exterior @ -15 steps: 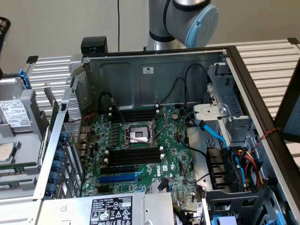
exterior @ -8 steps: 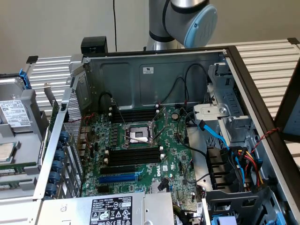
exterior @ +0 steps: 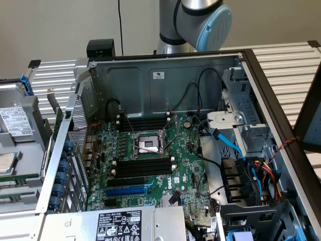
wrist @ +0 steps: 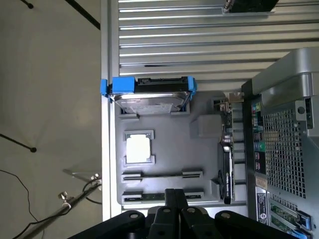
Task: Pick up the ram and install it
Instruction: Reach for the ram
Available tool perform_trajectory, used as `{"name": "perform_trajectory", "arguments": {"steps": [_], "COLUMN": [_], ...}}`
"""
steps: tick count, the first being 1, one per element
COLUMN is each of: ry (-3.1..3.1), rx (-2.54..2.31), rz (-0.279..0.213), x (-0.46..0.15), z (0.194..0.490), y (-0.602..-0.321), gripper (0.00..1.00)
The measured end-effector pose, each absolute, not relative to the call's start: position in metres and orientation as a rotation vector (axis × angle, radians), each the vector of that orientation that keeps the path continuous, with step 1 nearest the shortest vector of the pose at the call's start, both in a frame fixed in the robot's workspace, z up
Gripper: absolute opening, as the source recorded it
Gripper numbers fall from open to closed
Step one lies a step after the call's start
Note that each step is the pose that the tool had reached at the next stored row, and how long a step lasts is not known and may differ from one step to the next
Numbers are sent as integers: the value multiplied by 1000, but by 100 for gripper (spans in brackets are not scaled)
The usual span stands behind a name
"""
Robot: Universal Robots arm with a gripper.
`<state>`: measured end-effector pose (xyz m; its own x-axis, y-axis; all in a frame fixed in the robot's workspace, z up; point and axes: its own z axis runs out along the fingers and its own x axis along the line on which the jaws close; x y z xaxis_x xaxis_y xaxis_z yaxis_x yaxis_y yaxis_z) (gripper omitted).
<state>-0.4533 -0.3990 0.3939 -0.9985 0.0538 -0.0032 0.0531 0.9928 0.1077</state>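
Flagged collision risk at ram pickup.
Found tool [wrist: 174, 191] closed on nothing above tray [wrist: 199, 164]; located ram [wrist: 162, 175], apparently edge-up, near tray edge opposite hard drive [wrist: 149, 102]. Judged descent while closed liable to strike board edge.

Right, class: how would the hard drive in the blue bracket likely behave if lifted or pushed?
The hard drive looks a rigid, metal-cased block: probably stiff and heavy for its size. Flat-faced and boxy, resting in the grey tray, it should slide rather than roll. Its shiny top may be slippery; the blue bracket probably grips better.
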Motion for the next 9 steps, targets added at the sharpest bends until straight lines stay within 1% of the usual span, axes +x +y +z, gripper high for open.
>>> {"name": "perform_trajectory", "arguments": {"steps": [5, 9], "ry": [3130, 3135], "rx": [74, -36], "rz": [169, 169], "x": [-453, -453], "z": [394, 394], "y": [-399, -399], "gripper": [11, 11]}}
